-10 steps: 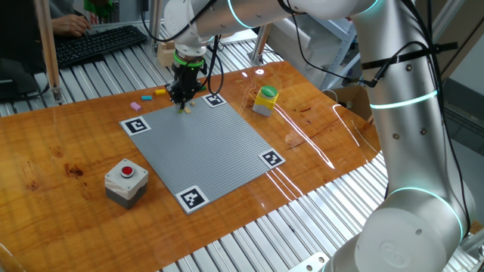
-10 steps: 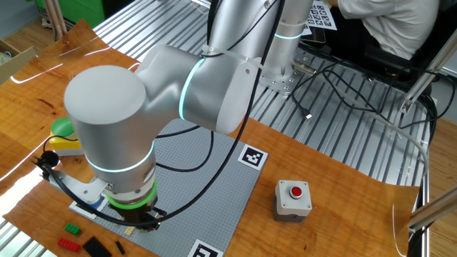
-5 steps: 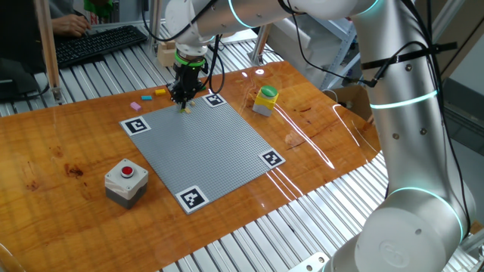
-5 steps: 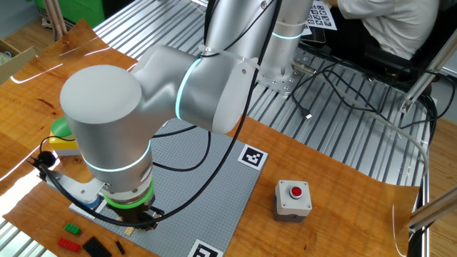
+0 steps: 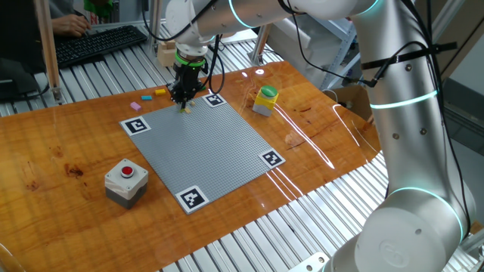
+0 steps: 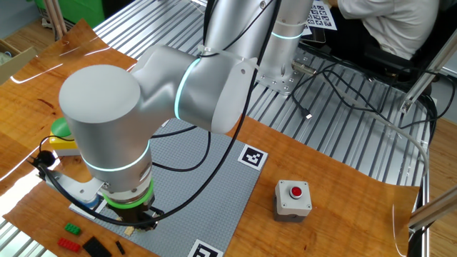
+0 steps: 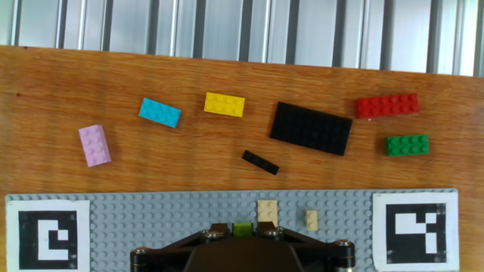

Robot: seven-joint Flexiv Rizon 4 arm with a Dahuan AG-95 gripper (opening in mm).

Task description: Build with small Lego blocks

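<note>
**A Wooden Table on a Ribbed Metal Bench**

A glossy brown wooden table top (image 5: 68,151) is laid over a bench of ribbed metal slats (image 5: 249,242), which are seen at the lower right and the upper left of one fixed view. Bright curved reflections of light are shown on the wood at the right. A black keyboard (image 5: 94,43) is placed at the upper left. In the other fixed view, black cables (image 6: 343,93) are spread over the slats at the upper right.

Gripper (image 7: 242,240) fingertips in view near hand view btm edge; green brick (image 7: 242,229) partly hidden.
</note>
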